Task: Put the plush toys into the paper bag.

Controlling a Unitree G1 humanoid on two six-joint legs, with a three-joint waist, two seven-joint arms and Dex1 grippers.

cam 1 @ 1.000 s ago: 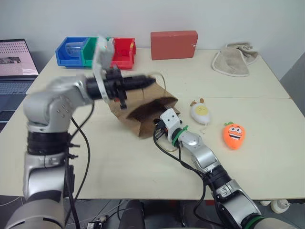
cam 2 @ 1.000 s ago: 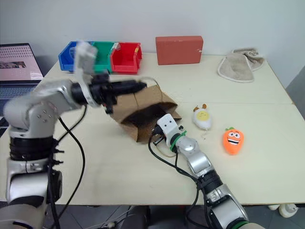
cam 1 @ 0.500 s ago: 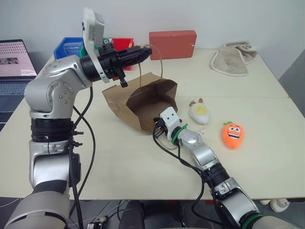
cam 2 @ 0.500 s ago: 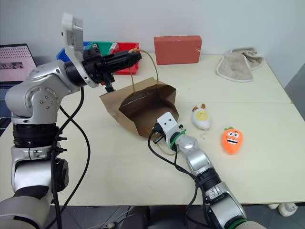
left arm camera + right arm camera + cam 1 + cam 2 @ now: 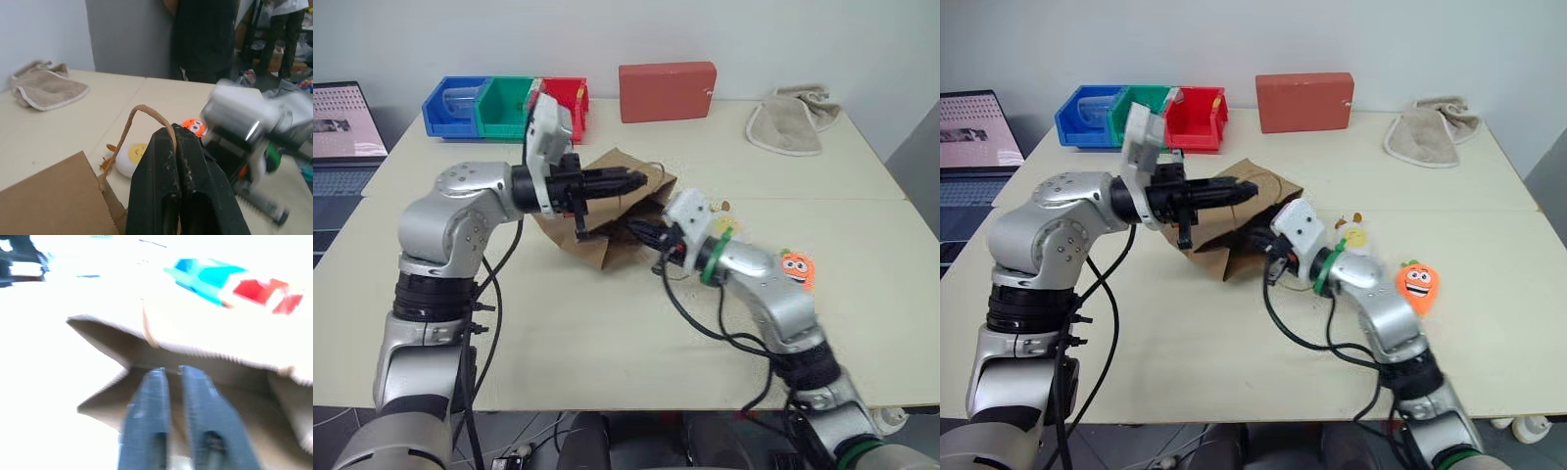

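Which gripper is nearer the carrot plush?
Right. The right gripper is at the paper bag mouth, its arm beside the carrot plush; the left gripper pinches the bag's handle, farther off.

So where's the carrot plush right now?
The carrot plush lies on the table's right side, just right of the right gripper's arm, near the egg plush.
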